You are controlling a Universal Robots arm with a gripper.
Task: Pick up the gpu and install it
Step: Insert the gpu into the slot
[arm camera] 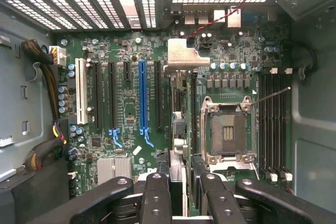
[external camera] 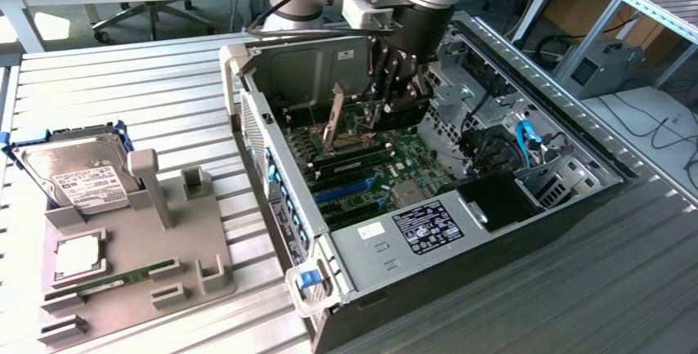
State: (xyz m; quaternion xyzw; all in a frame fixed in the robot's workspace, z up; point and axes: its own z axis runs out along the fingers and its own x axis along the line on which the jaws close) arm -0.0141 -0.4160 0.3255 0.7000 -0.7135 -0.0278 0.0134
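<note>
End effector (arm camera: 180, 192) clamped on gpu (arm camera: 177, 129), card edge-on between fingers, above motherboard (arm camera: 126, 114).

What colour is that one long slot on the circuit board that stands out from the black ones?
Blue. The long slot shows best in the wrist view.

The arm's gripper (external camera: 395, 84) hung inside the open PC case (external camera: 286, 117), mid-frame. A hard drive (external camera: 74, 176) sat at the left.

The gpu (arm camera: 177, 182) shows edge-on, its lower end hidden between the jaws; the hard drive (external camera: 74, 176) sits partly behind its holder.
</note>
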